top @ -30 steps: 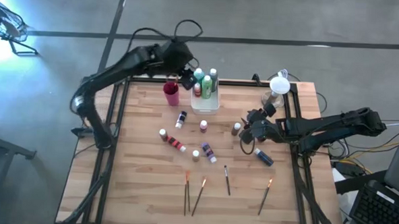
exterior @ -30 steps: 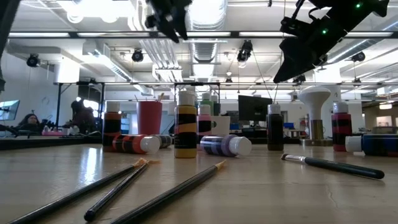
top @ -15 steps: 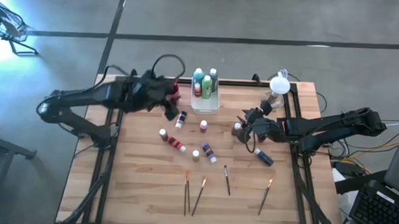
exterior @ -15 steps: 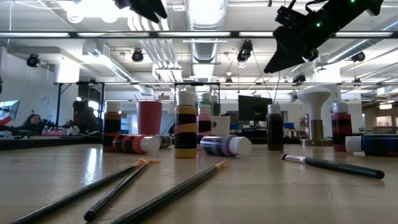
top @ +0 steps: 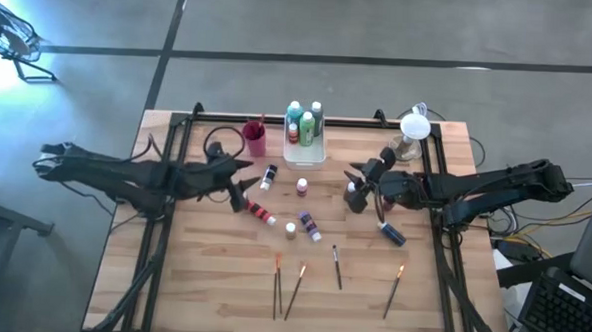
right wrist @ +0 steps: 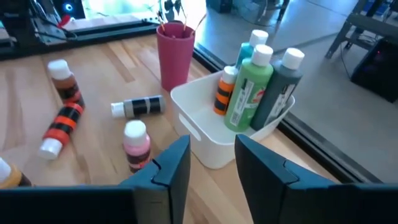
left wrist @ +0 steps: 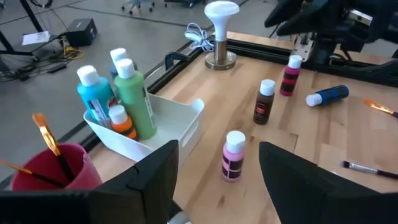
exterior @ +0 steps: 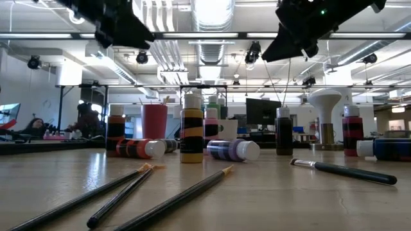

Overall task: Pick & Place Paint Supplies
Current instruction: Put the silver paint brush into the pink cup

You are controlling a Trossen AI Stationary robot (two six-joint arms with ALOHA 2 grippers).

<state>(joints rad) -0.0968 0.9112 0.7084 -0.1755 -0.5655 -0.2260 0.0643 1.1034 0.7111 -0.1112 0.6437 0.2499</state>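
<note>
Left claw (top: 243, 196): fingers spread, empty, above the tabletop (top: 201, 282) near a lying red-striped bottle (top: 262, 216).
Tray (top: 305, 152): holds upright green and teal bottles.
Brushes (top: 289, 286): lie near the front edge; thin, light, stiff; take mid-handle.
Dark bottle (top: 351, 191): upright, small, light, smooth; grip the body below the cap.
Right claw (top: 357, 181): partly spread, empty, over that bottle.

Lighting: bright, even, overhead. Source: ceiling strip lights (exterior: 205, 35), glaring white in the low view. Glare: blown-out patch on the floor (top: 7, 23) beyond the table's (top: 201, 282) far left corner. Shadows: soft, faint. Focus: nearest paintbrushes (exterior: 122, 192) blurred in the low view.
</note>
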